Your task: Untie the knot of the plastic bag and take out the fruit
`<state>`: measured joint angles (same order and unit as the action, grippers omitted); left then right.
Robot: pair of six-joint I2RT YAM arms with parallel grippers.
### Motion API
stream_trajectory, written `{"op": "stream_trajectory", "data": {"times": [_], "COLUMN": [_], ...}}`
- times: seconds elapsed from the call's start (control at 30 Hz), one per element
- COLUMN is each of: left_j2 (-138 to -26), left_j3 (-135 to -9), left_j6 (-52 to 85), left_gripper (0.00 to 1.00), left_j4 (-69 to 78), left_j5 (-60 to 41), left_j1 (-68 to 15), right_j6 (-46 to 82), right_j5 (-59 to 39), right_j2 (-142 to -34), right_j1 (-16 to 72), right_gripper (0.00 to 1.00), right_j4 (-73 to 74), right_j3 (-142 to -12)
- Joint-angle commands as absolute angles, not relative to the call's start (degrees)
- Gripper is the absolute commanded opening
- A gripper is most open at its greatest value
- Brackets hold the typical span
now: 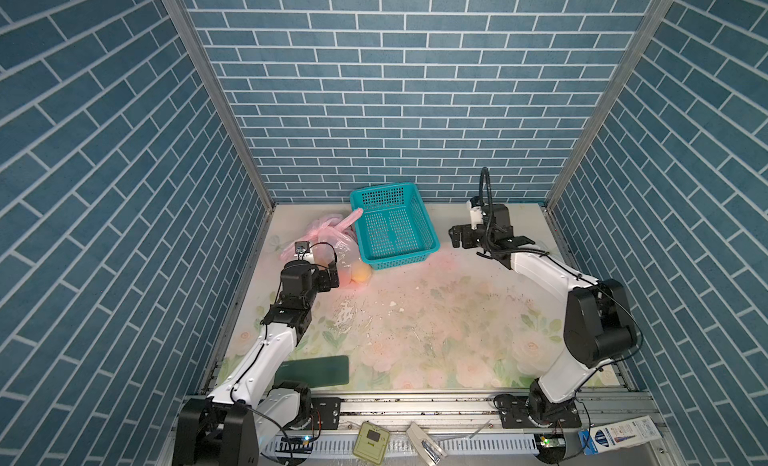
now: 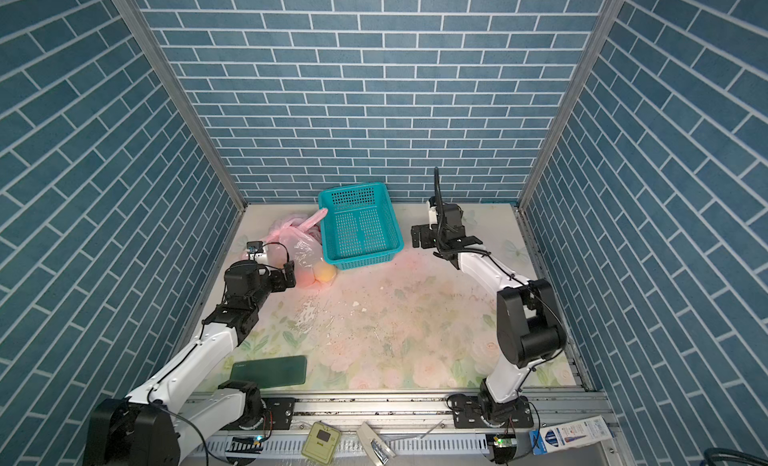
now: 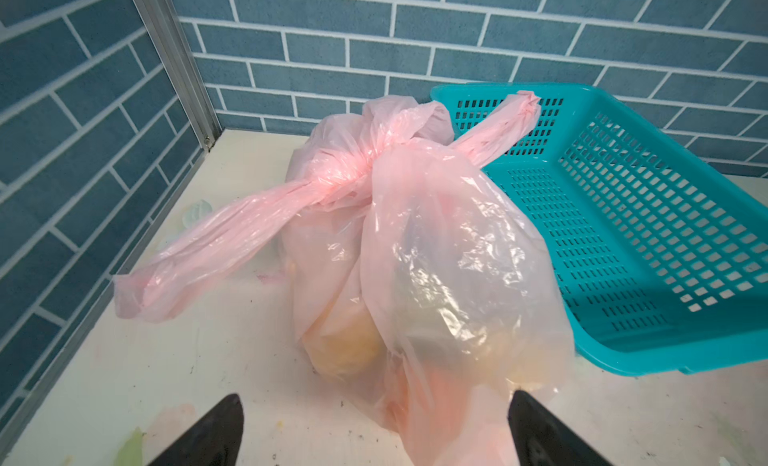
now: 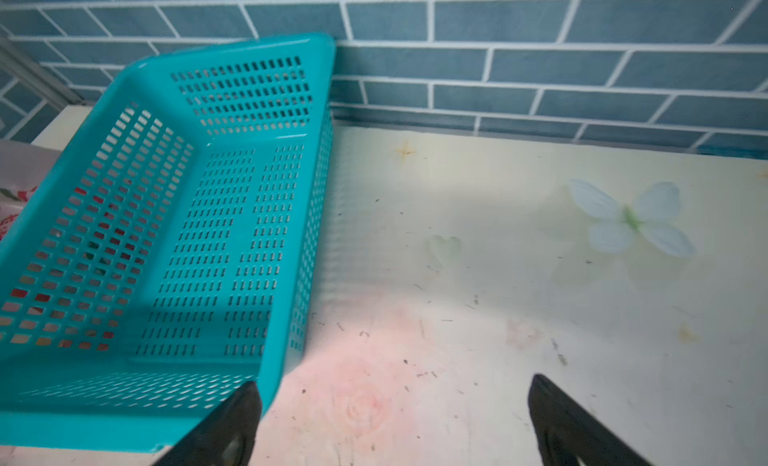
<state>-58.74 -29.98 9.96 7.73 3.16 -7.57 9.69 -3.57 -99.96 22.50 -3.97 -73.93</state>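
The pink translucent plastic bag (image 1: 328, 240) (image 2: 297, 240) (image 3: 419, 251) lies at the back left, against the teal basket. Its knot (image 3: 353, 168) is tied, with one handle strip (image 3: 509, 118) draped over the basket's rim and the other (image 3: 199, 251) lying toward the side wall. Fruit shows through the film: an orange-yellow one (image 1: 360, 273) (image 2: 324, 271) and a yellowish one (image 3: 345, 347). My left gripper (image 1: 334, 276) (image 2: 291, 274) (image 3: 376, 401) is open at the bag's near end, with film lying between its fingers. My right gripper (image 1: 457, 237) (image 2: 417, 236) (image 4: 392, 385) is open over bare table, right of the basket.
The teal perforated basket (image 1: 384, 187) (image 2: 353, 186) (image 3: 665, 355) (image 4: 249, 48) stands against the back wall with nothing in it. A dark green flat slab (image 1: 311, 370) (image 2: 269, 371) lies at the front left. Brick-patterned walls enclose three sides. Small devices (image 1: 371, 441) sit beyond the front rail.
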Motion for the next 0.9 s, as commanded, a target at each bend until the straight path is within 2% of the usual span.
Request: {"op": "stream_trajectory", "data": {"times": [0.0, 0.17, 0.37, 0.53, 0.87], "left_j2": [-58.29, -59.61, -61.17, -61.78, -61.94], "left_j3": [-31.0, -32.03, -32.55, -32.88, -32.62], "left_j6": [13.13, 13.88, 14.14, 13.66, 13.8], "left_gripper": [1.0, 1.0, 1.0, 1.0, 1.0], "left_j4": [4.48, 4.96, 6.06, 6.42, 6.95], "left_j5": [2.52, 3.12, 2.99, 3.34, 3.43], "left_j1": [-9.93, -12.62, -13.97, -14.06, -14.06], "right_j6": [10.83, 10.54, 12.44, 14.44, 13.92], "right_j5": [-4.66, -6.61, -2.33, -1.75, 2.89], "right_j2": [-105.6, -115.42, -125.12, -128.93, -124.59], "right_j1": [24.7, 27.17, 28.39, 28.44, 28.13], "right_gripper": [0.99, 0.98, 0.87, 0.63, 0.31], "right_j4": [-9.77, -14.94, -22.17, -23.39, -23.66], "right_j3": [-83.73, -95.55, -108.13, -111.16, -104.63]}}
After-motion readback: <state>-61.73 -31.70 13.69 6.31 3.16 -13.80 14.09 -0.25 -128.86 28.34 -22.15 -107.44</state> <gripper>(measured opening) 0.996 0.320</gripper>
